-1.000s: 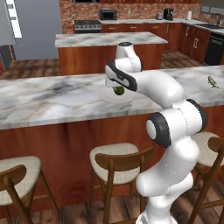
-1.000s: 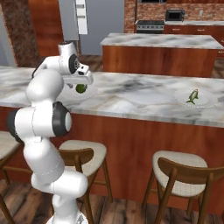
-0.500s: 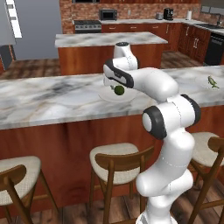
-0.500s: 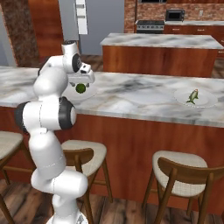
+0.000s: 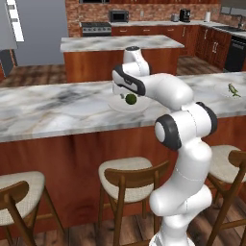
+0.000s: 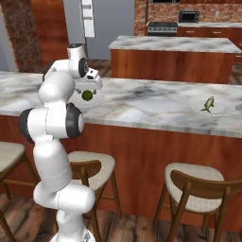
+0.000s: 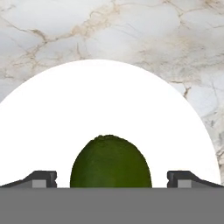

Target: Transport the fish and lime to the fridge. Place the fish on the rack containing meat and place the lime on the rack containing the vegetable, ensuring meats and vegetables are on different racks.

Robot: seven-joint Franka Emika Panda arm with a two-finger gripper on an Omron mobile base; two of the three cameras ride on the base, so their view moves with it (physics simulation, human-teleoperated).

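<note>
Fingers [image 7: 111,178] spread wide either side of lime [image 7: 110,162] on white plate [image 7: 65,113], not clamped; fish [image 6: 208,103] on second plate well apart along marble worktop [image 6: 142,101].

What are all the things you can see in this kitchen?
Small dark green round lime: one, on the round white plate.
Tiny greenish-yellow fish: one, on another white plate, farther along the counter.
Grey-white marble counter: one, long, across the front.
Marble-topped wooden island: one, behind.
Cushioned wooden stools: several, below the counter.
Tall grey fridge: one, far back.
White robot arm: one; end effector open, fingers either side of the lime.
</note>
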